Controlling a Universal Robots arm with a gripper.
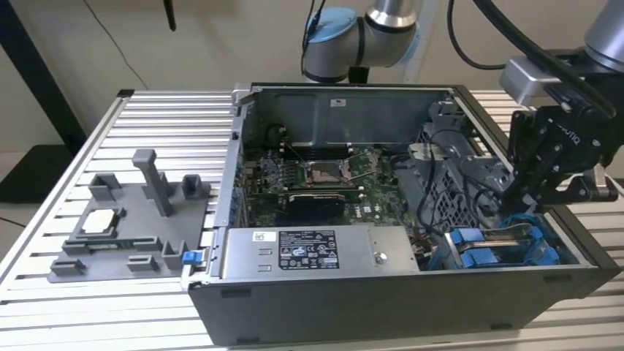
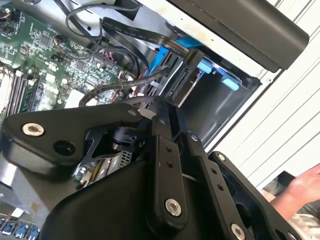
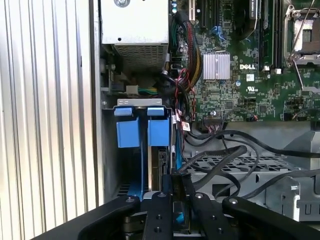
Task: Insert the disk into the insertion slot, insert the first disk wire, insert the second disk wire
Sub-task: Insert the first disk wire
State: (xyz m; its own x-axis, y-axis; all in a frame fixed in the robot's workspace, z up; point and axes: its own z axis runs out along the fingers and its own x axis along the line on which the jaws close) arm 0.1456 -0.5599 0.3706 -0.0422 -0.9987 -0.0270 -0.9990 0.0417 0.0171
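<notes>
Seated upright in the bay (image 3: 107,150) at four o'clock of the computer case (image 1: 370,311), exterior view: disk (image 1: 484,254) in blue frame (image 3: 128,134). Stiff, weighty, shock-shy; best gripped by the frame's tabs. At its one o'clock, gripper (image 3: 177,186), jaws narrow, seemingly pinched on a blue wire (image 3: 176,160).

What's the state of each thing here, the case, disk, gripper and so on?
Computer case: open, side panel off.
Disk: seated in the drive bay, in its blue carrier.
Gripper: down at the drive bay among the wires.
Processor socket: uncovered, no cooler on it.
Processor chip: lying in the grey fixture outside the case.
</notes>
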